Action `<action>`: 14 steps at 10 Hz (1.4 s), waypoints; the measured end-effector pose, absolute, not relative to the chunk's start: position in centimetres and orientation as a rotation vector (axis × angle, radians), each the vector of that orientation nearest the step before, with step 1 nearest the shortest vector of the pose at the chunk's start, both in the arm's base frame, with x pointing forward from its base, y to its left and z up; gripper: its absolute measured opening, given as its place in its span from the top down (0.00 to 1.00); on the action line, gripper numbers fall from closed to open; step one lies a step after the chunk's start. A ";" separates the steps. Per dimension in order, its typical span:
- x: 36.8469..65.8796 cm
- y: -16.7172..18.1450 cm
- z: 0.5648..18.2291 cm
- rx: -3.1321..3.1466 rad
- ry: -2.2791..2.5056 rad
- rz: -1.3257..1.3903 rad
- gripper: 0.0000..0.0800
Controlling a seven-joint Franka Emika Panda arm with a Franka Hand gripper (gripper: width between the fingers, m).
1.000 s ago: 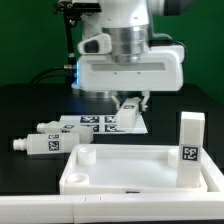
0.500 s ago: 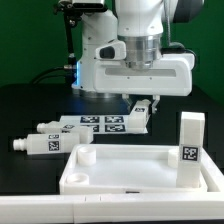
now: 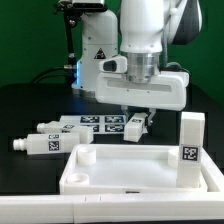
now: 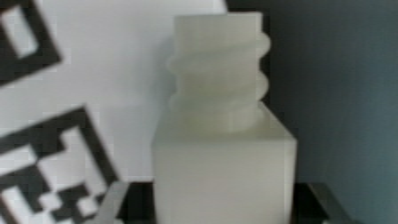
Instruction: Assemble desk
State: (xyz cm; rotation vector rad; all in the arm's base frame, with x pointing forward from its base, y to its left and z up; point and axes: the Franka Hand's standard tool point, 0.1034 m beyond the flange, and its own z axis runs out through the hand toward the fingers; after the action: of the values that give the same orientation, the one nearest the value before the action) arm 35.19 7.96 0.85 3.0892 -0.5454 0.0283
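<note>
My gripper [image 3: 136, 113] is shut on a white desk leg [image 3: 135, 124] with a tag and holds it just above the marker board [image 3: 98, 122]. In the wrist view the leg [image 4: 222, 120] fills the middle with its threaded end pointing away, and a finger [image 4: 128, 200] sits on either side of it. The white tray-like tabletop [image 3: 140, 175] lies in front. One leg [image 3: 190, 148] stands upright in its corner on the exterior view's right. Two more legs [image 3: 40, 145] [image 3: 55, 127] lie on the table at the left.
The marker board also shows in the wrist view [image 4: 63, 150] under the held leg. The white robot base [image 3: 95, 50] stands behind. A white frame lies on the black table in front of the tabletop.
The gripper with the leg has shifted towards the exterior view's right, turned about its wrist and come slightly lower. The other parts have not moved.
</note>
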 end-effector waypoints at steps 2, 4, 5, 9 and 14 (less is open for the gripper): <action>35.2 9.6 0.9 3.101 -0.461 0.069 0.64; 35.1 9.7 0.9 3.102 -0.455 0.069 0.64; 35.1 9.7 0.8 3.102 -0.456 0.059 0.64; 37.8 8.3 4.1 3.164 -0.535 -0.351 0.20; 43.3 7.5 5.2 3.180 -0.462 -0.816 0.19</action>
State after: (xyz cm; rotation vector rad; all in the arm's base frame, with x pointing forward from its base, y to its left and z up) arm 43.27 7.52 5.18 3.1801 -0.4616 -0.8160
